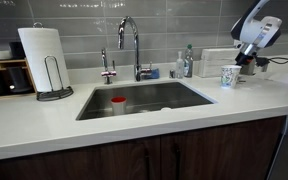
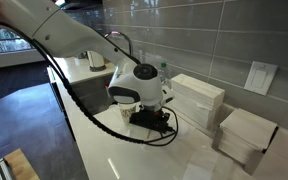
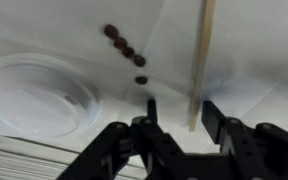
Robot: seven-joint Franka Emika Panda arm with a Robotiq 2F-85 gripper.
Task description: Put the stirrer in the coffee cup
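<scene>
stirrer between fingers, wrist view only

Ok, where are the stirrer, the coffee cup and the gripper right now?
stirrer (image 3: 201, 60): wrist view, halfway along the pale wooden stick.
coffee cup (image 1: 230, 76): in an exterior view, on its side wall, on the counter right of the sink.
gripper (image 3: 181, 118): wrist view, midway between the two dark fingertips.
</scene>
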